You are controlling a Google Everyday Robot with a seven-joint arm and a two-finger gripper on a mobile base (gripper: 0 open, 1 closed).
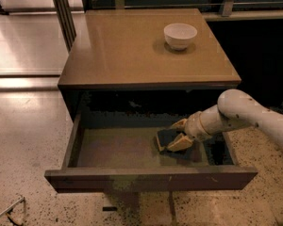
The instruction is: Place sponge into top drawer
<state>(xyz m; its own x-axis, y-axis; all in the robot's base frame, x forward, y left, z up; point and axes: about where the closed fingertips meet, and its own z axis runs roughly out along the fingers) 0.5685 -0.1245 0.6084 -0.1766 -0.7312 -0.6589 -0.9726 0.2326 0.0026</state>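
Camera view looks down on a tan-topped bench (pixel 132 51) with its top drawer (pixel 151 178) pulled out toward the near side, the dark inside open to sight. The white arm (pixel 247 116) comes in from the right and reaches down into the drawer. The gripper (pixel 178 134) is low inside the drawer's right half, close to the bottom. Its tan jaws stand one on the far side and one on the near side of the sponge (pixel 165 138), opening wide at its right end. The sponge is inside the drawer, dark face up and a pale edge toward the near left, at or just above the drawer bottom; which of the two cannot be told. A white bowl (pixel 180 35) stands upright on the far right part of the bench top, well apart from the drawer. Speckled floor (pixel 28 140) lies all around.
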